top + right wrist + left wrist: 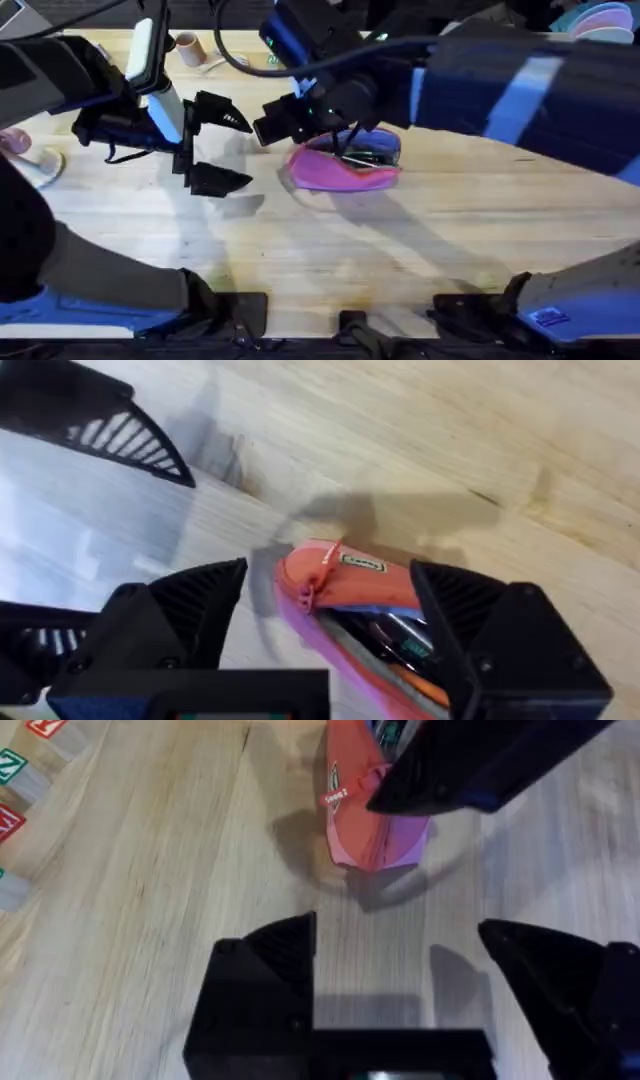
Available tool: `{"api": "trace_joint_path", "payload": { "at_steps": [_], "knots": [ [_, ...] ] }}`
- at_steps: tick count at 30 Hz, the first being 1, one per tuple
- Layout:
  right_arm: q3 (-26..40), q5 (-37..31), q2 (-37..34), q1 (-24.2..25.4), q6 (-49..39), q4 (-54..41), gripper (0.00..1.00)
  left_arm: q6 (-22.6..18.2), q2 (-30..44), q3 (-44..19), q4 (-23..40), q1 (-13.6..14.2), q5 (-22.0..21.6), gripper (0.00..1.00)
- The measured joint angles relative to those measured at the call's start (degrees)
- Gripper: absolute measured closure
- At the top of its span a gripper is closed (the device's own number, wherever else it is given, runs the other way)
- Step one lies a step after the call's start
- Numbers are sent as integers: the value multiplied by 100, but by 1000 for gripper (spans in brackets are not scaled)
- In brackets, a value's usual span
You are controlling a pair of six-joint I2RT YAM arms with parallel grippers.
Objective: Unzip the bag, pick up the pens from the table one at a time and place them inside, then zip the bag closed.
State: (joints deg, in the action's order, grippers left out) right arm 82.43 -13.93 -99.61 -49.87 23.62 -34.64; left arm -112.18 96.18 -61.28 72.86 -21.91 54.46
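- Pink fabric bag lying flat on the pale wooden bench, mouth gaping, zipper not yet run shut.
- Nearest to the bag: right end effector, fingers spread wide to either side of the bag's zipper end, closed on nothing.
- Just inside that mouth: pens already lodged against the dark lining, with an orange barrel among darker ones.
- At the tip of the bag: a small zipper pull by a white label; probably the right place to pinch, though thin and likely to slip from broad pads.
- Soft and light by the look of it; likely to crumple or slide along the bench under a one-sided tug, so best pinned at the far end while the pull is drawn.
- Farther from the bag, on its left: left end effector, fingers wide apart, holding nothing, well placed to serve as that anchor.
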Motion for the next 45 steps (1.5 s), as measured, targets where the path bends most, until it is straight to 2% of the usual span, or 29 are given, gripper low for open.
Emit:
{"api": "trace_joint_path", "payload": {
  "at_steps": [7,9,10,12,18,22,23,25,34,45],
  "knots": [
    [0,160,-623,0,2,26,6,0,0,0,0,0,0,7],
    [0,213,-675,0,0,36,34,0,-1,-1,0,0,0,7],
    [2,276,-690,0,-1,91,167,0,-2,0,0,0,0,8],
    [2,286,-688,0,9,99,294,0,-1,-1,0,0,0,7],
    [2,304,-691,0,20,115,591,0,0,0,40,0,0,7],
    [2,307,-691,0,20,123,711,0,0,0,42,0,-2,7],
    [2,314,-690,0,20,125,856,0,0,0,42,0,0,7],
    [2,324,-691,0,21,128,941,0,0,0,42,0,0,7],
    [22,328,-688,0,17,119,969,0,0,0,42,0,0,7],
    [403,328,-445,0,-336,-159,970,0,0,-2,42,0,0,7]
  ]
}}
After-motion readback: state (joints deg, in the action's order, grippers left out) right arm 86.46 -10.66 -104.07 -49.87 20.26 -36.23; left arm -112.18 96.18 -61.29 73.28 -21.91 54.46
